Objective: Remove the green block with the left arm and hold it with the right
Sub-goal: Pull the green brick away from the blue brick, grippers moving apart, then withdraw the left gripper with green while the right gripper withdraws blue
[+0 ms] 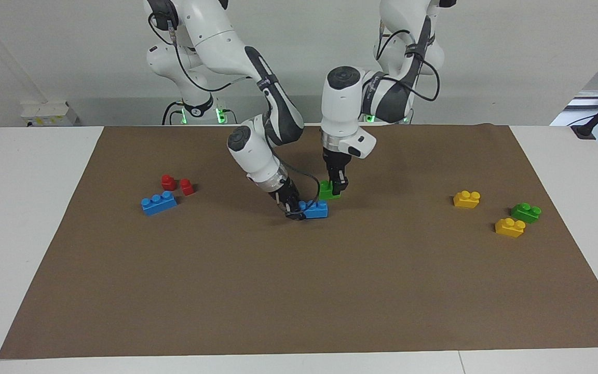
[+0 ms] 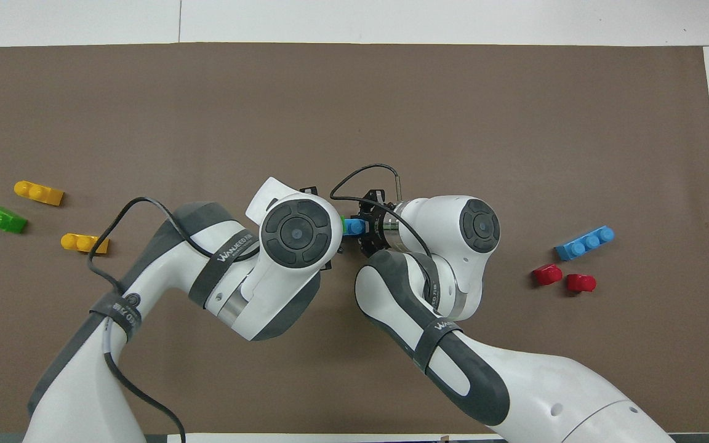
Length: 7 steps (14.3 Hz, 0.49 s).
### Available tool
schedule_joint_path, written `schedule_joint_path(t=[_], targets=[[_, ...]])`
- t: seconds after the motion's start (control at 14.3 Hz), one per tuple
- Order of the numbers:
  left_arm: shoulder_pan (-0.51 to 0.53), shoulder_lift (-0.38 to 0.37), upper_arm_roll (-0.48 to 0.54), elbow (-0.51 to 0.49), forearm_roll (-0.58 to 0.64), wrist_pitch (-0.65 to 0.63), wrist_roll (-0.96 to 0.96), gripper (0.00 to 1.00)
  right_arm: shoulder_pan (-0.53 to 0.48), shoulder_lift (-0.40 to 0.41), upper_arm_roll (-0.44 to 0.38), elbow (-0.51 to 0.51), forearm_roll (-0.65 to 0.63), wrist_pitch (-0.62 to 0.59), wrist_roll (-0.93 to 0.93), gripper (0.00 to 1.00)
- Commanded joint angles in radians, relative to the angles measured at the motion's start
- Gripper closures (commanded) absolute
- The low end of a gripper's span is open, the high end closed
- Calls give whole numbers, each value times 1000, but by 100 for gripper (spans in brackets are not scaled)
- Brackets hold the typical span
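A green block is held up in the air over mid-table, near a blue brick. I cannot tell whether the two are joined. My left gripper points straight down and is shut on the green block. My right gripper comes in at a slant, low over the mat, and is shut on the blue brick at the end toward the right arm. In the overhead view only a sliver of the green block and part of the blue brick show between the two wrists. The left gripper is hidden there.
A second green block and two yellow bricks lie toward the left arm's end of the brown mat. Another blue brick and two red pieces lie toward the right arm's end.
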<state>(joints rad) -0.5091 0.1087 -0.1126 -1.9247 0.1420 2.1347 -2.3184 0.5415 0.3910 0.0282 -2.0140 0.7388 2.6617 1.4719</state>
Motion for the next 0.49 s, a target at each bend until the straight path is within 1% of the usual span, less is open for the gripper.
schedule_joint_path(t=[0.0, 0.07, 0.14, 0.21, 0.28, 0.42], targets=[[85, -55, -1, -10, -15, -53, 156, 100, -64, -49, -7, 30, 2, -127, -5, 100], [119, -57, -1, -8, -25, -58, 222, 100, -116, -81, -22, 46, -34, -220, -22, 100], [151, -57, -1, -8, -30, -58, 290, 100, -179, -115, -28, 64, -101, -320, -56, 100], [194, -57, -1, -11, -42, -58, 365, 100, -254, -145, -28, 76, -151, -409, -111, 100], [236, -55, -1, -10, -70, -56, 449, 100, -335, -174, -27, 80, -160, -481, -184, 100], [326, -52, 1, -10, -140, -58, 652, 100, -478, -193, -30, 84, -174, -600, -344, 100]])
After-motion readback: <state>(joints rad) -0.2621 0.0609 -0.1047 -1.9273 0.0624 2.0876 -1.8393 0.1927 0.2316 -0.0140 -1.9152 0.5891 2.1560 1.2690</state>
